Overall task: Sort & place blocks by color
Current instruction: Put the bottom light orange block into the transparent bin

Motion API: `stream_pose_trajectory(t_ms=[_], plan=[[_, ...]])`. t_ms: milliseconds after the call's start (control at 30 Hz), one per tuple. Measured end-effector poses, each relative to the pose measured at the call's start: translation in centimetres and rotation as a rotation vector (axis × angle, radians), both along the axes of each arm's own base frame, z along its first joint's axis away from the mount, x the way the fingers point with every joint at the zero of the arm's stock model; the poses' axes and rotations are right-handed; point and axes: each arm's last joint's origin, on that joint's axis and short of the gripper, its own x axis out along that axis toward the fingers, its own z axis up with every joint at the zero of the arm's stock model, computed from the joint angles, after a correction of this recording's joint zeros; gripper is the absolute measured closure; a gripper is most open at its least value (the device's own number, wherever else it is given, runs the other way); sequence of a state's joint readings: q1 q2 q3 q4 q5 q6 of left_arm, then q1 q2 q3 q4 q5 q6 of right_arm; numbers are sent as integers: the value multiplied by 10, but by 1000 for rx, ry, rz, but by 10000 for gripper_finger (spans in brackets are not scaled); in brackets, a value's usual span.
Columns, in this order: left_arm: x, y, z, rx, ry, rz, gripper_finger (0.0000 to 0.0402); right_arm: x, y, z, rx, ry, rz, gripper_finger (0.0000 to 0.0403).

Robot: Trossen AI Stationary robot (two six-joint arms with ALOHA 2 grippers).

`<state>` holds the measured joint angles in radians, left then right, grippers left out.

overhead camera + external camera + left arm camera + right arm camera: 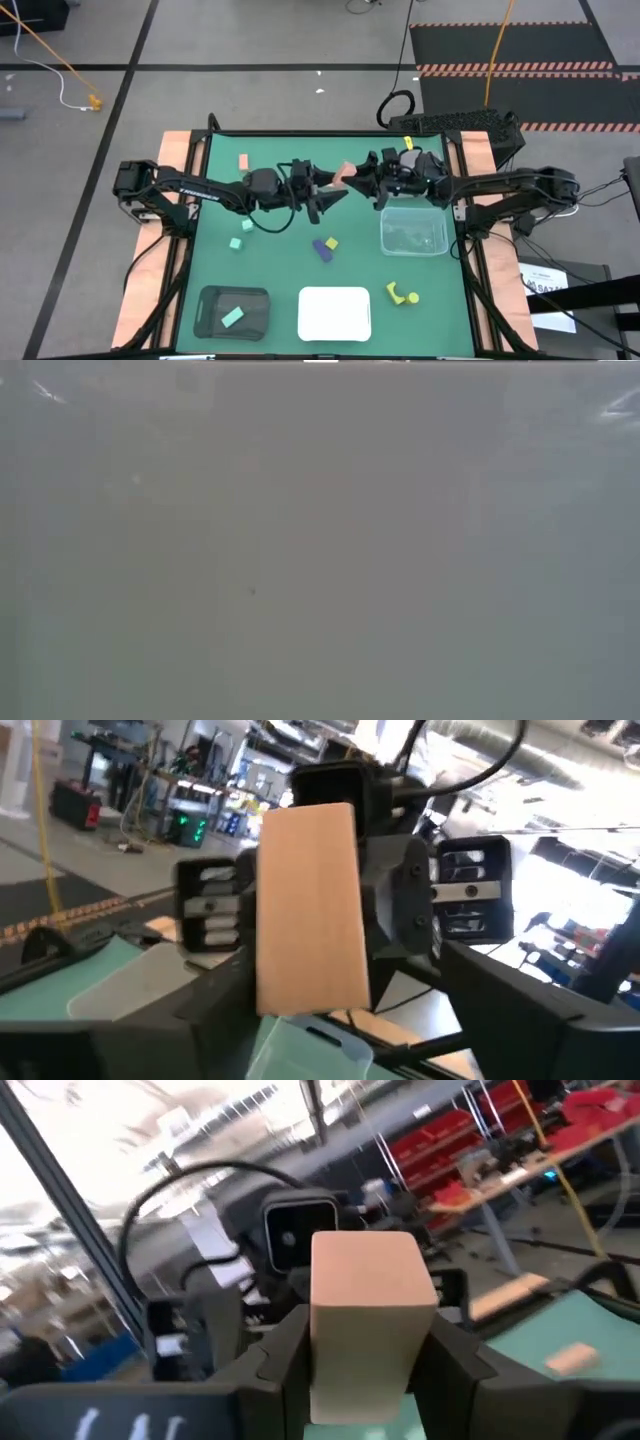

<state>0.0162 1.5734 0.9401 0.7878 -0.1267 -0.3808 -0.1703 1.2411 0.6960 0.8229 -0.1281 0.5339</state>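
A salmon-orange bar block (343, 175) is held in the air over the middle of the table, between my two grippers. My right gripper (362, 181) comes in from the right and is shut on it; its own view shows the block (365, 1320) upright between its fingers. My left gripper (335, 192) faces it from the left, open, with its fingers spread on either side of the block (305, 910) and apart from it. Other blocks lie on the green mat: a salmon one (243, 161), two mint ones (247, 225), a purple one (322, 248) and yellow ones (332, 241) (400, 294). My right gripper pinches the salmon bar between its two fingers (285, 1360), which lie on two opposite side faces (320, 1350). The fingers come level from the table's right side. The bar stands upright in the hold, lifted clear of the table.
A clear tray (413, 230) sits under my right arm. A black tray (210, 300) at the near left holds one mint block (232, 316). A white tray (334, 313) lies at the near middle. The low view shows only flat grey.
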Motion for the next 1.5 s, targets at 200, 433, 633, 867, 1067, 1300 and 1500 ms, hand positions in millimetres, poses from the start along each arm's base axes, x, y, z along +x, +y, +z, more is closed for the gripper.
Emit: stream_pose_trajectory(t_ms=[200, 433, 633, 867, 1067, 1300, 1500], plan=[[0, 1, -2, -50, 24, 8, 74, -19, 2, 10, -60, 73, -38, 288], [0, 0, -3, -53, 31, -2, 87, -49, 8, 17, -36, 199, -31, 288], [0, 0, -8, -69, 81, -2, 110, -73, 21, 7, 81, 398, 25, 288], [1, 1, -16, -76, 161, 1, 130, -95, 43, -17, 199, 720, 162, 288], [0, 1, -19, -91, 188, 7, 143, -110, 56, -38, 222, 1009, 200, 288], [0, 1, -23, -117, 231, 10, 154, -120, 60, -56, 215, 1255, 163, 288], [-2, 0, -37, -226, 357, -9, 152, -119, 61, -66, 225, 1378, 137, 273]])
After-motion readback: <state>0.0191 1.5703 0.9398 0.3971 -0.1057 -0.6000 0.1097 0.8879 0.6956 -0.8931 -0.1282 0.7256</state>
